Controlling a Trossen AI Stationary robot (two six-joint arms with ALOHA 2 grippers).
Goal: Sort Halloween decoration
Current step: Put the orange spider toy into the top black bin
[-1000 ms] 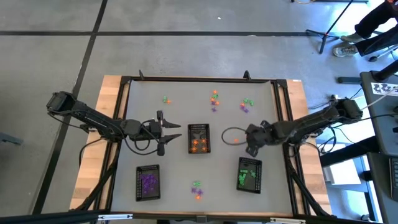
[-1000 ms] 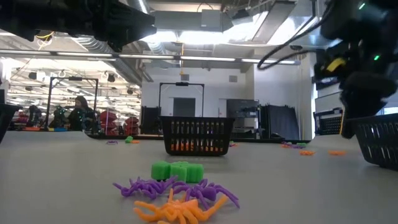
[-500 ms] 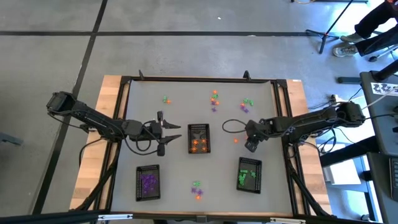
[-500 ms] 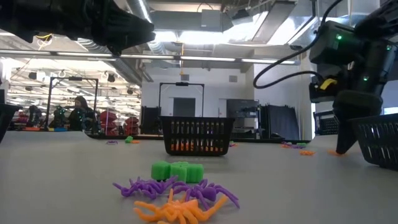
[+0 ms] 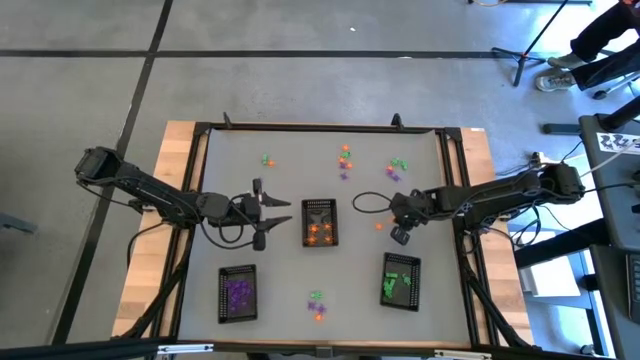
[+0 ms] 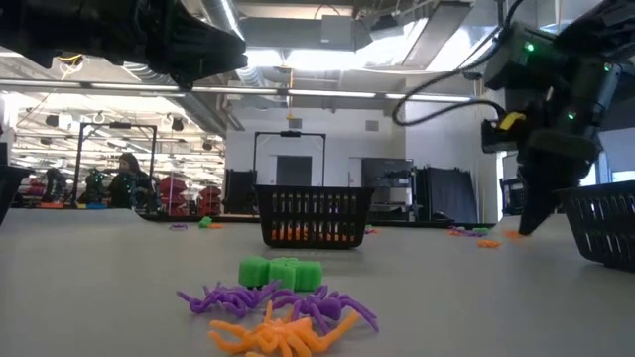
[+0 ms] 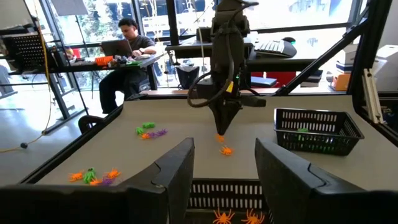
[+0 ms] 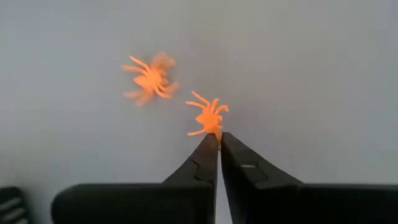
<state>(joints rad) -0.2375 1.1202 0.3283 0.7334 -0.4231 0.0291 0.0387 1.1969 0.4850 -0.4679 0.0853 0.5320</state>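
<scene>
The right gripper (image 8: 219, 138) is pressed down to the grey table (image 5: 280, 190) between the centre tray and the green tray, its fingers drawn together into a narrow point with the edge of an orange spider (image 8: 208, 116) caught at the very tips; a second orange spider (image 8: 149, 78) lies loose just beside it. From how small and thin-legged these trinkets look, I judge them nearly weightless and of soft, bendy plastic, so the legs will likely flex and slip from a pinch (a hold across the body would be surer than one on a leg, which is all the fingers seem to have now). The orange spider's home looks to be the centre mesh tray (image 5: 319, 222), which already holds orange pieces, near the gripper. Other decorations sit scattered along the far side of the table and in a small heap (image 6: 283, 315) at the near edge. The left gripper (image 5: 282, 213) waits with its fingers partly open, beside the centre tray.
</scene>
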